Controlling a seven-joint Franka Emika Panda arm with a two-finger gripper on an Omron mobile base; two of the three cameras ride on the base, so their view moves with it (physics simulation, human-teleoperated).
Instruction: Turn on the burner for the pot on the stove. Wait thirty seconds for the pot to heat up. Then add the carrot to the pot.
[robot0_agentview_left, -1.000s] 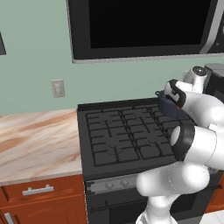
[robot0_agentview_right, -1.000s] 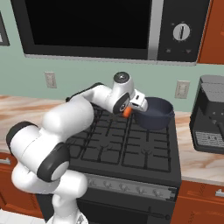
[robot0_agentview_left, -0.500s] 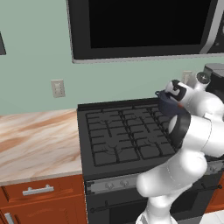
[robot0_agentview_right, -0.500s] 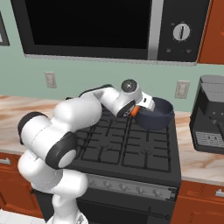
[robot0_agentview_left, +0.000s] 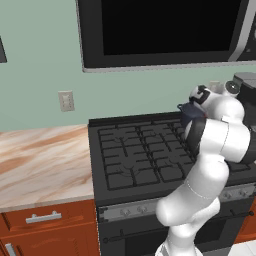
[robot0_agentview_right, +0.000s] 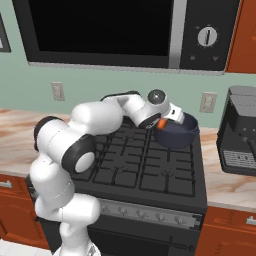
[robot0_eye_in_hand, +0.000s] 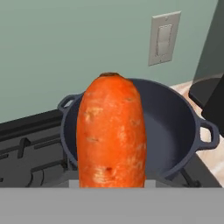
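My gripper (robot0_agentview_right: 162, 121) is clamped on the carrot (robot0_eye_in_hand: 111, 133) and holds it beside the near rim of the pot (robot0_agentview_right: 176, 134), just above the opening. The pot sits on the rear right burner of the stove (robot0_agentview_right: 145, 170), close to the wall. In the hand view the carrot stands in front of the pot (robot0_eye_in_hand: 170, 127), whose inside looks bare. I cannot tell from the knobs or the grates whether the burner is lit. Judged status: the carrot is picked up and brought to the pot; releasing it inside remains.
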